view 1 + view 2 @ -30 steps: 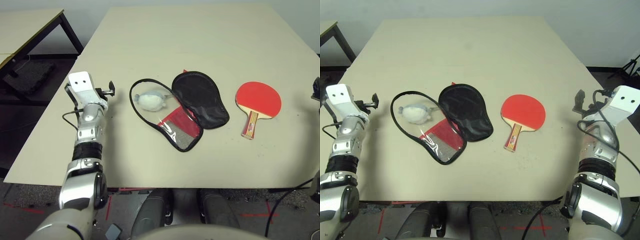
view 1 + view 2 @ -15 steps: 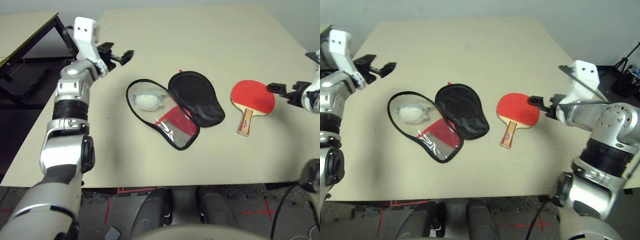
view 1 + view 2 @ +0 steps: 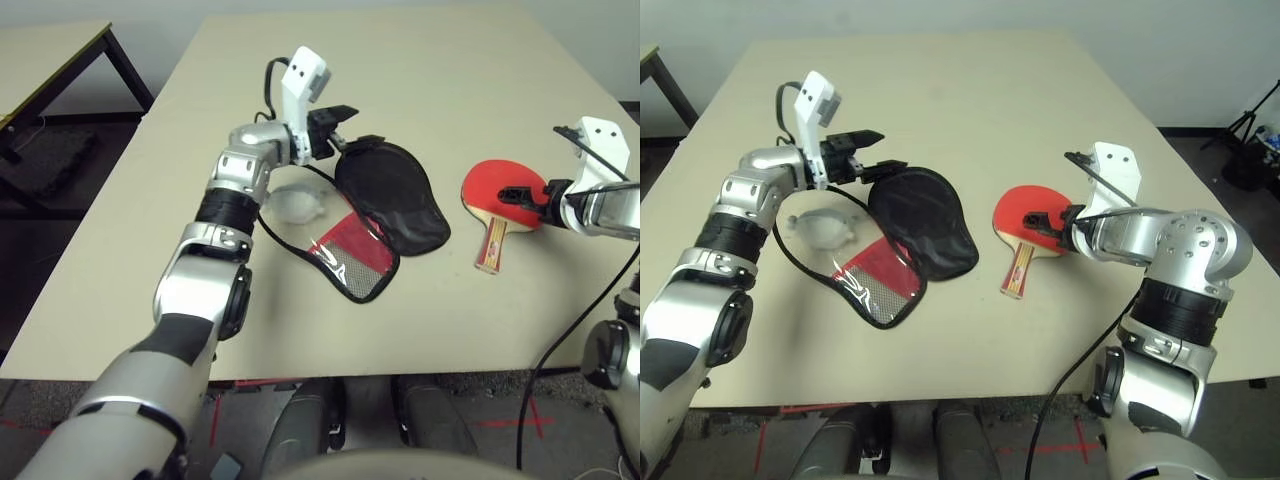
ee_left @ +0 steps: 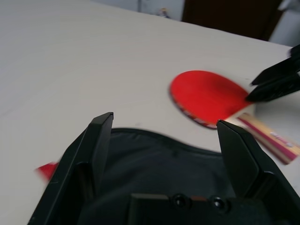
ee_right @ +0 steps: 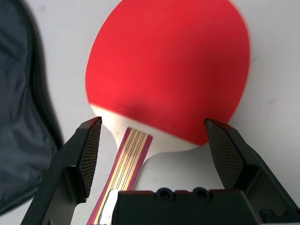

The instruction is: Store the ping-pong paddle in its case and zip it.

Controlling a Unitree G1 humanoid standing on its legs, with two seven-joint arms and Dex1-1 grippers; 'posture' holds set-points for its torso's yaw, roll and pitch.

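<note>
While both grippers stood spread and empty, the round red rubber-faced ping-pong paddle (image 3: 1040, 227) lay flat on the pale beige table (image 3: 970, 90), outside its case.

The flat black fabric case (image 3: 885, 250) lay unzipped and folded open beside the paddle — its black-lined flap (image 3: 922, 220) turned up toward the paddle, its half with the red mesh pocket (image 3: 872, 280) nearer the robot, and a small white soft lump (image 3: 827, 229) sitting inside the black zipper loop. The left gripper (image 3: 880, 163) hung just over the far edge of the black flap, fingers (image 4: 96, 150) wide apart and holding nothing. The right gripper (image 3: 1042, 220) hovered over the paddle's red face near the neck of its short striped wooden handle (image 5: 123, 159) — fingers (image 5: 224, 154) parted to either side, closed on nothing.
</note>
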